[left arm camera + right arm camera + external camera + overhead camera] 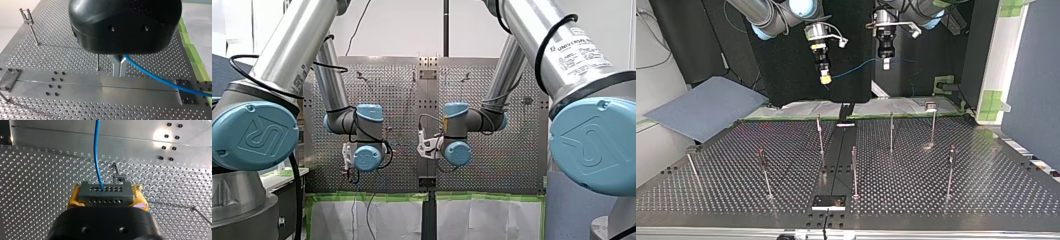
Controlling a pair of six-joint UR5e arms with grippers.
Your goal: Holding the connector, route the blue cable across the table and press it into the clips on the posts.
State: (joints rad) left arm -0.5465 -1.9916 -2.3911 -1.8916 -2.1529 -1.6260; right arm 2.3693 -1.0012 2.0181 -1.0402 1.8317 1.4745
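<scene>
My right gripper (825,78) is clamping the grey connector (105,193) by its two short ends between the yellow pads (71,201). The blue cable (96,150) is leaving the connector's face of small holes and running ahead over the bench (986,180). My left gripper (119,66) is pinching the same cable further along, its metal fingers drawn narrow around it, and the cable is trailing off to one side from there. In the top view both grippers are hanging well above the bench with the cable spanning the gap between them. None of it is sitting in a clip (26,15) on the posts (891,131) yet. The cable is looking thin, light and limp, so it is likely to bend wherever it is unsupported and to slide through a loose pinch. The connector is rigid and is offering the one firm hold. I judge steering is best done from the connector, with the left fingers taking the cable close beside each clip for pressing. That should be done gently, since a hard tug is risking the joint where the cable enters the connector.
</scene>
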